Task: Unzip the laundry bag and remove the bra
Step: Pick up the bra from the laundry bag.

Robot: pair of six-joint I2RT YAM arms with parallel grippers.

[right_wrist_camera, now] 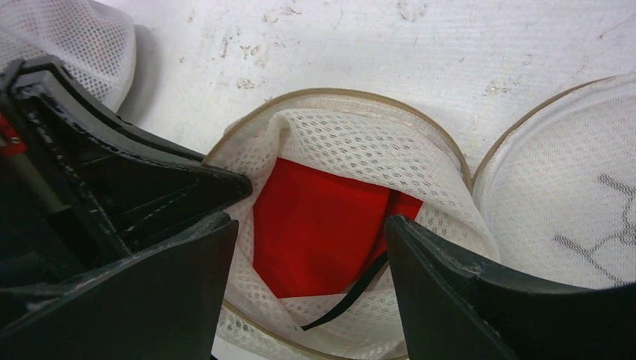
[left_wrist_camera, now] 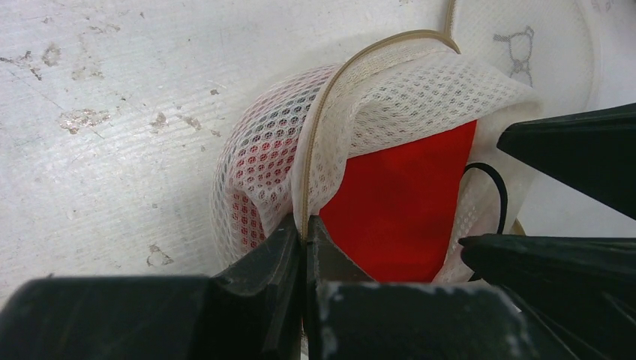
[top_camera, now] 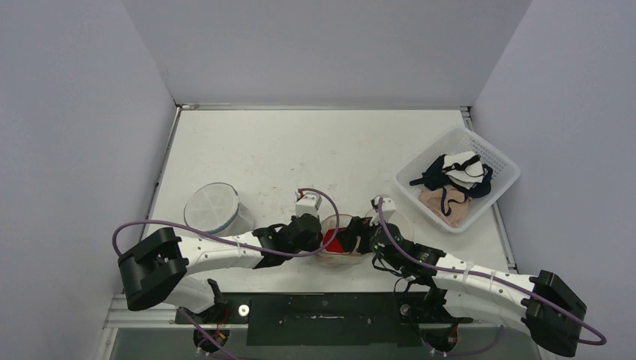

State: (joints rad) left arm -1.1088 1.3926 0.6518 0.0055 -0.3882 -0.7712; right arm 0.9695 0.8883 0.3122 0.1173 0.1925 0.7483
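Left pincer (left_wrist_camera: 304, 251): clamped together on the laundry bag (left_wrist_camera: 277, 142) mesh rim.
Right pincer (right_wrist_camera: 311, 225): apart, straddling the red bra (right_wrist_camera: 307, 259) inside the open bag.

In the overhead view the two wrists cover most of the laundry bag (top_camera: 334, 255), so only a sliver of red shows there. The bra (left_wrist_camera: 397, 202) lies mostly inside the mesh. Its shape cannot be made out, and its black strap (right_wrist_camera: 352, 296) runs out of sight under the fabric. The strip of rim pinched in the left claw (left_wrist_camera: 306, 240) is hidden between the pads. In the right wrist view both fingers of the right claw (right_wrist_camera: 309, 225) are cut off by the lower edge, as is the bag's near rim. The lid (right_wrist_camera: 562, 195) and its printed mark run off the right. The garments in the basket (top_camera: 499, 161) are too tangled and small to count.
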